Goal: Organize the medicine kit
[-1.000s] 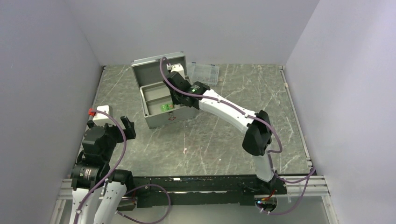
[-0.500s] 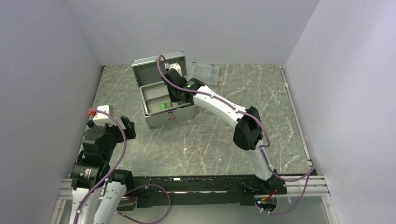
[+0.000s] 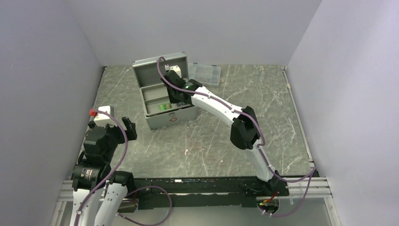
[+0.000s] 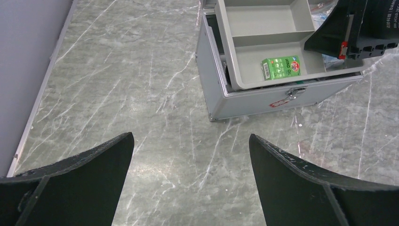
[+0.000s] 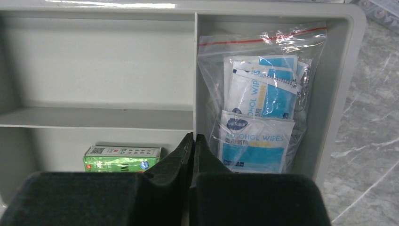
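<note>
Medicine kit (image 3: 171, 117) was what mattered, and it stood toward the far left of the bench (image 3: 211, 136), its lid (image 3: 150, 70) thrown back upright and a latch (image 4: 294, 92) hanging on the front wall. Being a metal box, it looked stiff, smooth-sided and none too light. I judged the walls a poor place to pinch, and the lid's rim or the lip of the inner tray a better one.

That grey tray (image 4: 254, 19) sat in the kit's mouth. It looked like light plastic, easy to lift by its rim. A small green carton (image 5: 123, 157) lay in its near left compartment. I could see nothing in the far left one. The long right compartment held a clear zip bag of alcohol wipes (image 5: 261, 108), which looked soft, crinkly and likely to slide.

Above the divider between carton and bag hung the right hand (image 5: 193, 141), clenched tight on it. The left hand (image 4: 190, 139) hovered spread wide and empty over the bare near-left bench, well apart from the kit. A flat clear plastic case (image 3: 204, 74) lay just behind the kit.
</note>
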`<action>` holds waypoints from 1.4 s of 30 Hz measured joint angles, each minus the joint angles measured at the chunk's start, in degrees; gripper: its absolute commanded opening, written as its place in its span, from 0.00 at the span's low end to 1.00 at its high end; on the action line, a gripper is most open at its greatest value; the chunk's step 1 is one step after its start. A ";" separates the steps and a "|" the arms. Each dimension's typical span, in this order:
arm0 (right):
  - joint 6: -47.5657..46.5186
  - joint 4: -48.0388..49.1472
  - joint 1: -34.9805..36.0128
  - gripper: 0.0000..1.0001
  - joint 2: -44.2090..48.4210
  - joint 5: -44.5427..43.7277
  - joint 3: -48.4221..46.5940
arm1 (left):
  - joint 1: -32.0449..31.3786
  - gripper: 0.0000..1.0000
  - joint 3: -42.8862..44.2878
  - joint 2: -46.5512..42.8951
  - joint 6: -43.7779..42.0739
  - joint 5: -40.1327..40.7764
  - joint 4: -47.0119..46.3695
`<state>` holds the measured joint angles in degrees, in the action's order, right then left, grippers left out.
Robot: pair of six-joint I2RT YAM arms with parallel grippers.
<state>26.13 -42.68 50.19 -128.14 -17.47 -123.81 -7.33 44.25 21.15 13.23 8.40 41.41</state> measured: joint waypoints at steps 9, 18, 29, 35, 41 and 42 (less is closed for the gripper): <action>1.09 0.92 -0.79 0.00 -0.66 -0.04 -0.24 | 0.00 0.99 0.00 0.22 0.00 0.00 0.02; 1.60 2.03 -0.98 0.00 -1.57 0.00 0.17 | 0.00 0.99 0.00 0.42 0.00 -0.02 0.04; 1.97 2.21 -0.94 0.00 -2.27 0.04 1.53 | 0.00 0.99 0.00 0.46 0.00 -0.07 0.02; 1.70 4.02 -0.66 0.00 -2.27 -0.22 4.07 | 0.00 0.99 0.00 0.46 0.00 -0.13 0.02; 1.25 7.37 -0.55 0.00 -1.11 -0.48 7.80 | 0.00 0.99 0.00 0.46 0.00 -0.17 0.02; 1.22 7.96 -0.55 0.00 -0.72 -0.50 8.52 | 0.00 0.99 0.00 0.46 0.00 -0.17 0.02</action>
<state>27.35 -34.72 49.65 -128.86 -17.98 -115.28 -7.33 44.25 21.61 13.23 8.23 41.43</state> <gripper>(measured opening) 0.017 0.994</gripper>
